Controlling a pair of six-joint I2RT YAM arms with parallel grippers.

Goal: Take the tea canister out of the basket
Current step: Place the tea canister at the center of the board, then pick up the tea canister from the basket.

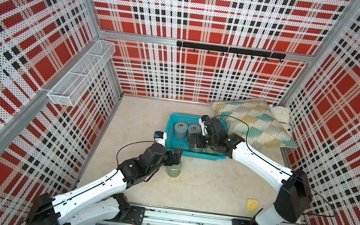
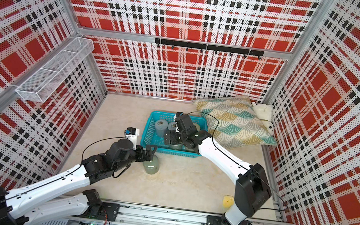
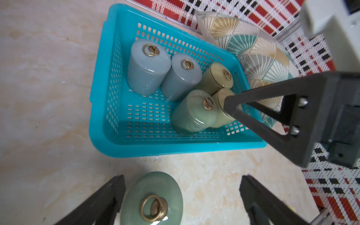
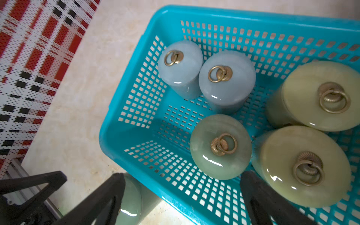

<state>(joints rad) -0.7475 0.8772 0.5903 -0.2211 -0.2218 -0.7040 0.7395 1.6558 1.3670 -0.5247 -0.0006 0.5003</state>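
Far left, a white wire rack (image 1: 80,74) is hanging on the side wall. The left gripper (image 3: 182,181) is hovering low over the table (image 1: 200,186), its jaws standing wide apart and clamping nothing. Beneath it, a green tea canister (image 3: 152,198) is standing upright on the table, outside the basket (image 3: 175,150) and just beside its near wall. One finger (image 3: 116,187) is sitting close to the lid's edge; contact cannot be determined.

Five lidded canisters are standing inside the basket: two blue-grey canisters (image 4: 180,68) (image 4: 227,81), a second green canister (image 4: 220,146) and two yellow-green canisters (image 4: 319,97) (image 4: 302,165). The right gripper (image 4: 183,176) is hanging above the basket's near side, jaws spread wide and gripping nothing. Further right, a patterned cushion (image 1: 255,123) is lying just beside the basket.
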